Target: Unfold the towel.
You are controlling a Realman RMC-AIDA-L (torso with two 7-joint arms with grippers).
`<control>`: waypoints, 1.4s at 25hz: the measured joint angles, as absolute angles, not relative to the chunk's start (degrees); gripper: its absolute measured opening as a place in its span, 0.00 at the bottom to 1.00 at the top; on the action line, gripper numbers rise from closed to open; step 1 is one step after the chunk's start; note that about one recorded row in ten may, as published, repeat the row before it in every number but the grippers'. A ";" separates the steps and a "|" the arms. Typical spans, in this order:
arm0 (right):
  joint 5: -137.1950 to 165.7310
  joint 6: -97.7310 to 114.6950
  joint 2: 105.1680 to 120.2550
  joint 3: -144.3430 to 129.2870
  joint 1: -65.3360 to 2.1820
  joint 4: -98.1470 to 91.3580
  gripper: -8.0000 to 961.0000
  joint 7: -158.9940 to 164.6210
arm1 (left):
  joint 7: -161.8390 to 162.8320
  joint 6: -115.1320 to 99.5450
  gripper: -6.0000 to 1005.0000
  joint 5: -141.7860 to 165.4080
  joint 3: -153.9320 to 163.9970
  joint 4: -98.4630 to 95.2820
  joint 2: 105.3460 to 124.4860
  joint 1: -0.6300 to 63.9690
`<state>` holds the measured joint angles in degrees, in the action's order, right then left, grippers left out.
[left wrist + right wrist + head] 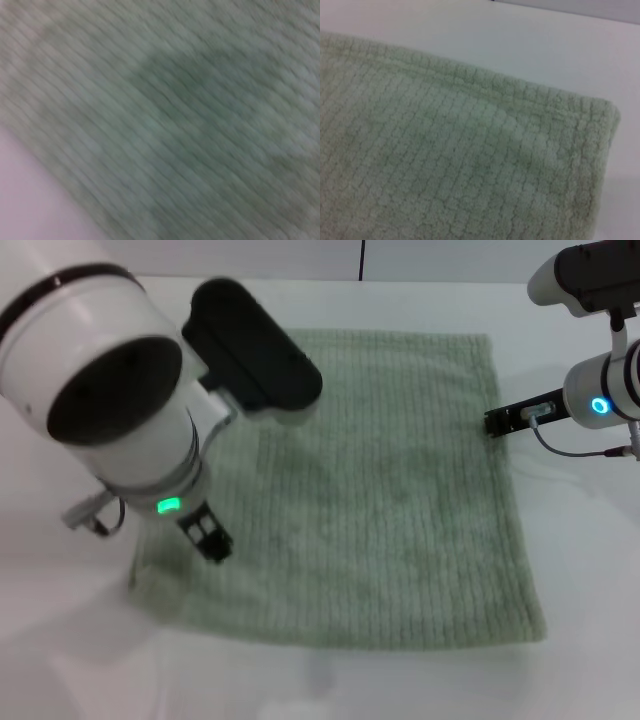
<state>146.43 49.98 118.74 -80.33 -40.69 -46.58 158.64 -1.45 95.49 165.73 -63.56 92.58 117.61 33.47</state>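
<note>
The pale sage-green towel (380, 490) lies spread flat on the white table, roughly square, with fine ribs. My left gripper (208, 537) is low over the towel's left part, close to its left edge; its wrist view shows ribbed cloth (180, 115) very near and a bit of bare table. My right gripper (497, 422) is at the towel's right edge, toward the far right corner; its wrist view shows a hemmed corner of the towel (470, 150) and bare table beyond.
The white table (590, 570) surrounds the towel on every side. The large white left arm (110, 390) hides the towel's far left corner. A cable (575, 450) hangs by the right wrist.
</note>
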 joint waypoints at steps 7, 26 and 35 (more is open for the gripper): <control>146.43 50.07 118.74 -80.25 -40.69 -46.58 0.01 158.64 | -6.01 86.34 0.73 165.78 -72.23 88.90 115.23 36.75; 146.55 47.04 119.15 -83.60 -31.81 -68.91 0.01 152.48 | -18.60 -45.48 0.74 156.85 -76.46 51.90 118.67 12.19; 146.59 -17.78 118.96 -113.81 -5.12 -76.97 0.01 140.18 | -8.24 -68.95 0.74 146.79 -76.18 25.68 118.90 16.00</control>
<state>146.59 -17.78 118.96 -113.81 -5.12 -76.97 140.19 -8.24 -68.95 146.79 -76.18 25.68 118.90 16.00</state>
